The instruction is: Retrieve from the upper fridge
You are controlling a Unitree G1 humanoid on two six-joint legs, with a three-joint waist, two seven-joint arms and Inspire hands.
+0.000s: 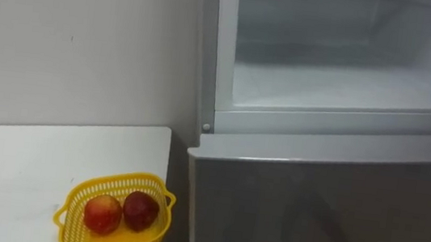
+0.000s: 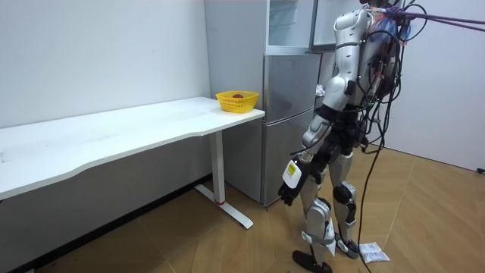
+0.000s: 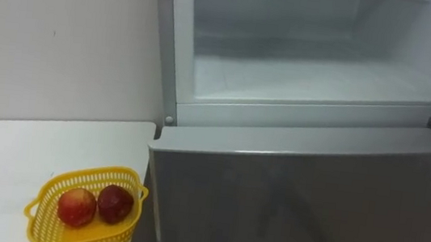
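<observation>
We saw the upper fridge compartment (image 1: pixel 341 86) cut off at the top and right; in the room view, the fruit (image 2: pixel 238 95) in the basket (image 2: pixel 236 102) at the desk's (image 2: pixel 114 136) fridge-side corner was too small to tell.

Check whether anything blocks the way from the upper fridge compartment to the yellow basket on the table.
Nothing visible does. The upper compartment stands open, and the yellow basket, holding two red fruits, sits on the white table just left of the fridge. The left hand hangs low beside the robot's thigh.

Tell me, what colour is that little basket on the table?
The basket is yellow, with a perforated mesh wall; clearest in the left eye view.
</observation>
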